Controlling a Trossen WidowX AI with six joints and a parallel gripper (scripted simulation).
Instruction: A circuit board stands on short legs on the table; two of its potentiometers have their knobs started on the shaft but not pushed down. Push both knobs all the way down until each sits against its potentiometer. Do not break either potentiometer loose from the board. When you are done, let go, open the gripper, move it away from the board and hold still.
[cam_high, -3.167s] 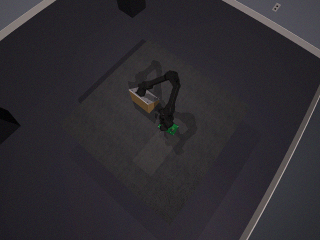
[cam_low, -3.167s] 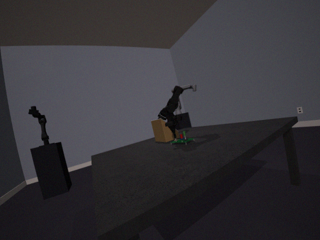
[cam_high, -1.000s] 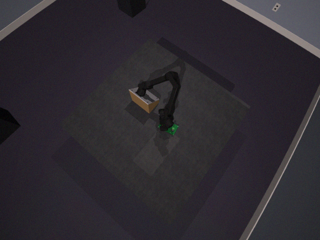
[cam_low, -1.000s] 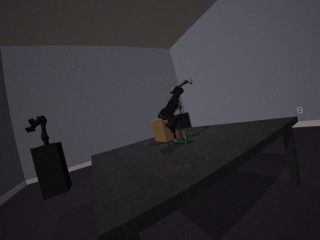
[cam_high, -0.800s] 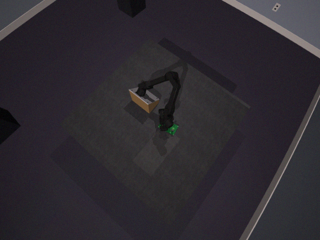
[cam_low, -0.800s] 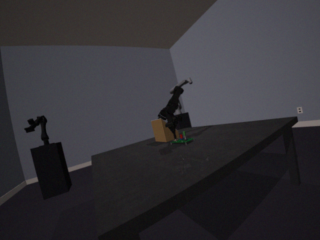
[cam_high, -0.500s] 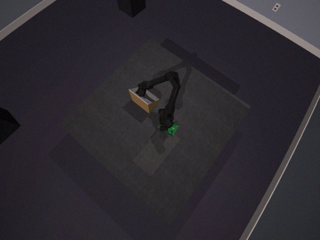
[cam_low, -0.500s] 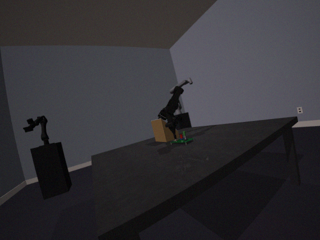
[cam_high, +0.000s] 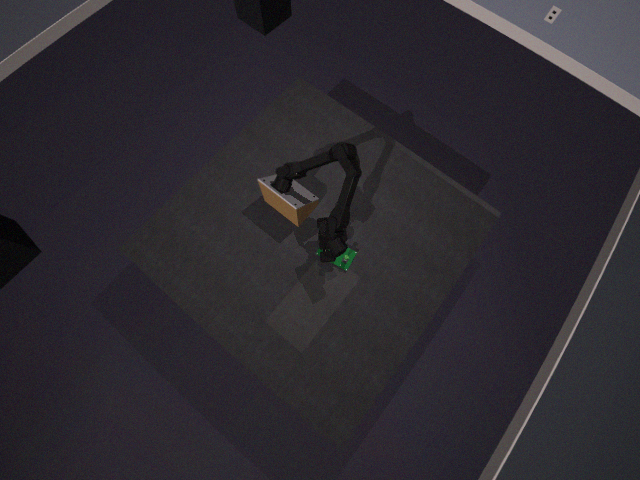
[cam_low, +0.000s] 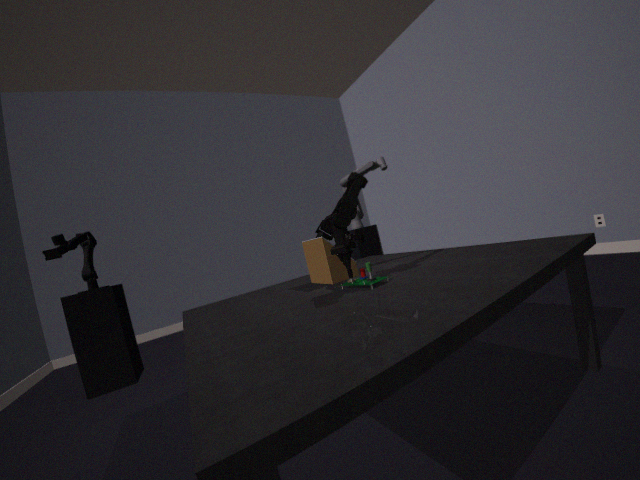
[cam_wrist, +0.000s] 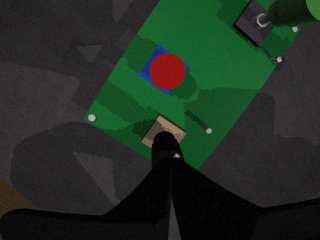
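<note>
The green circuit board (cam_wrist: 225, 70) (cam_low: 378, 281) stands on short legs on the dark table (cam_low: 289, 341). A red knob (cam_wrist: 167, 71) (cam_low: 362, 272) sits over a blue potentiometer (cam_wrist: 147, 75); any gap beneath it is hard to judge. A tall green knob (cam_wrist: 294, 12) (cam_low: 368, 267) stands over a dark potentiometer (cam_wrist: 248, 26), with some shaft showing between them. My gripper (cam_wrist: 169, 165) (cam_low: 351, 277) is shut and empty. Its tips are over a tan square part (cam_wrist: 172, 129) near one board edge, beside the red knob. Whether they touch it is unclear, and they hide some of it.
A tan box (cam_high: 279, 204) (cam_low: 317, 263) with a grey top stands behind the board and carries my arm's base. White-tipped pins (cam_wrist: 209, 131) (cam_wrist: 91, 118) rise from the board. Other arms on black pedestals (cam_low: 100, 335) stand off the table.
</note>
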